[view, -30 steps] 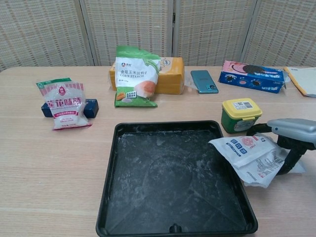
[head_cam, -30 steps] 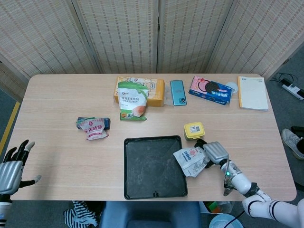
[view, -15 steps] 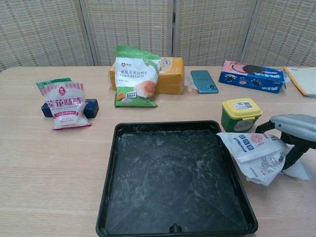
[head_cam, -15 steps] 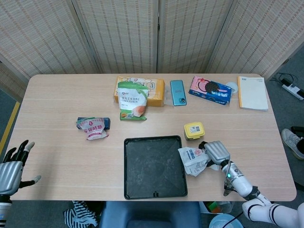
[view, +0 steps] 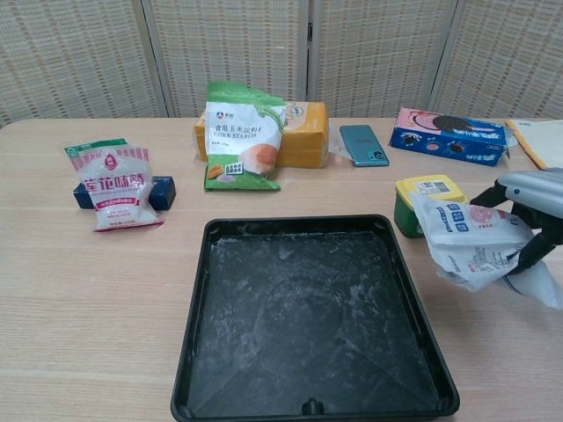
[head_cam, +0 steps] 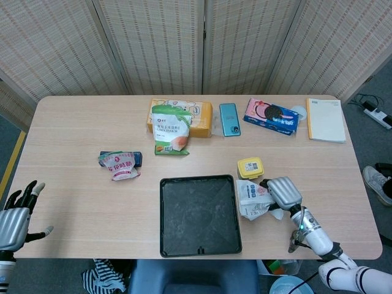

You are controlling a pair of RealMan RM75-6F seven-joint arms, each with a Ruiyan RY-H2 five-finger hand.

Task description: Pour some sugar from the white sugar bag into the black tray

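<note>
Since a second earlier, the sugar bag (view: 469,242) had come off the tray's right rim and risen, carried right and upward by the right hand (head_cam: 282,193); the left hand (head_cam: 15,215) had not shifted. The right hand's fingers were closed on the bag's right side, and the bag hung tilted, clear of the table, just right of the tray (view: 201,290), with its left end near the yellow tub (view: 428,191). The left hand hung open and empty, fingers spread, off the table's near left corner.

A white film already dusted the tray floor, so some sugar had probably gone in. To pour well, the bag's open end would have to come back over the tray's right rim and dip below the gripped end; which end was open could not be told. A firm hold mattered, since the soft bag could sag and spill onto the table.

That tub stood touching or almost touching the bag and could be knocked. Far off lay a starch bag (view: 242,136), a phone (view: 363,145), a biscuit box (view: 450,134) and a notebook (head_cam: 325,119); a pink packet (view: 113,183) lay at left.
</note>
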